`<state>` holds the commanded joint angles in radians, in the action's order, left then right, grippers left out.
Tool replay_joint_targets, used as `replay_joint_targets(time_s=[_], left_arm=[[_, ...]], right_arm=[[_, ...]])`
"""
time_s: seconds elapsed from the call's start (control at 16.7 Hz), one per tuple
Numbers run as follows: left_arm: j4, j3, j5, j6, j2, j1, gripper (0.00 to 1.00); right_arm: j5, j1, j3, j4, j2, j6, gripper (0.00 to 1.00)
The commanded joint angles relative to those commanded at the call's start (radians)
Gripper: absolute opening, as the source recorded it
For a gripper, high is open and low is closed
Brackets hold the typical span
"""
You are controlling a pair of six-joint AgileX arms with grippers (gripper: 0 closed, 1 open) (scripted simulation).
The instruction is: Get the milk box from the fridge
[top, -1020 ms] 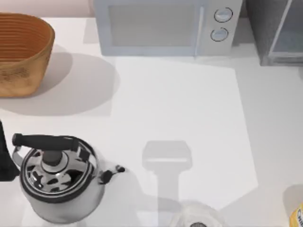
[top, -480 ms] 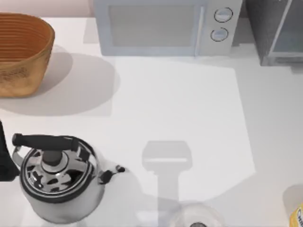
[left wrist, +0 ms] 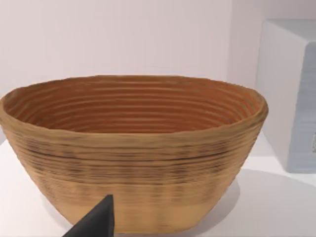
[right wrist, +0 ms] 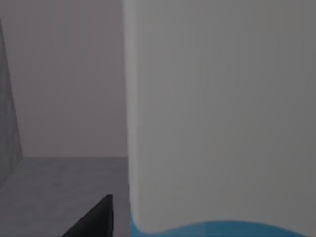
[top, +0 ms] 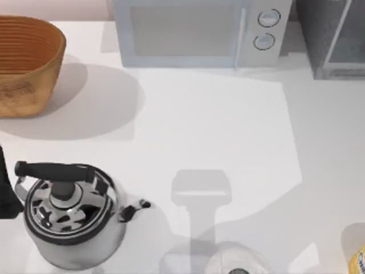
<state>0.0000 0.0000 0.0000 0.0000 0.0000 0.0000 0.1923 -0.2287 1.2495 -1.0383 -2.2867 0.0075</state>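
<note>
The fridge [top: 333, 37] stands at the table's back right corner, dark grey with a pale door panel. The right wrist view looks into its grey interior [right wrist: 54, 182]. There the milk box [right wrist: 222, 123] stands very close to the camera, its side white with a sky-blue patch at the lower edge. One dark fingertip [right wrist: 96, 217] of my right gripper pokes in just beside the box; I cannot see whether it touches. My left arm [top: 3, 191] is parked at the left edge, and its fingertip [left wrist: 96, 222] points toward a wicker basket.
A white microwave [top: 194, 31] with two knobs sits at the back centre, left of the fridge. The wicker basket [top: 25, 63] is at the back left and a steel kettle [top: 68, 214] at the front left. A yellow-labelled container [top: 359, 260] sits at the front right edge.
The shadow edge on the table's right side has crept leftward and forward, and the fridge door panel looks darker. The objects on the table have not moved.
</note>
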Motion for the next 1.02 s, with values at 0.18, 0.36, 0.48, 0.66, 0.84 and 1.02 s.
replay_joint_targets(time_s=[0.18, 0.36, 0.48, 0.66, 0.84, 1.02], left_arm=[[0.000, 0.000, 0.000, 0.000, 0.000, 0.000, 1.00], [0.000, 0.000, 0.000, 0.000, 0.000, 0.000, 1.00], [0.000, 0.000, 0.000, 0.000, 0.000, 0.000, 1.00], [0.000, 0.000, 0.000, 0.000, 0.000, 0.000, 1.00], [0.000, 0.000, 0.000, 0.000, 0.000, 0.000, 1.00], [0.000, 0.000, 0.000, 0.000, 0.000, 0.000, 1.00]], right_arm=[[0.000, 0.000, 0.000, 0.000, 0.000, 0.000, 1.00], [0.000, 0.000, 0.000, 0.000, 0.000, 0.000, 0.77], [0.000, 0.000, 0.000, 0.000, 0.000, 0.000, 0.62], [0.000, 0.000, 0.000, 0.000, 0.000, 0.000, 0.40], [0.000, 0.000, 0.000, 0.000, 0.000, 0.000, 0.17], [0.000, 0.000, 0.000, 0.000, 0.000, 0.000, 0.00]])
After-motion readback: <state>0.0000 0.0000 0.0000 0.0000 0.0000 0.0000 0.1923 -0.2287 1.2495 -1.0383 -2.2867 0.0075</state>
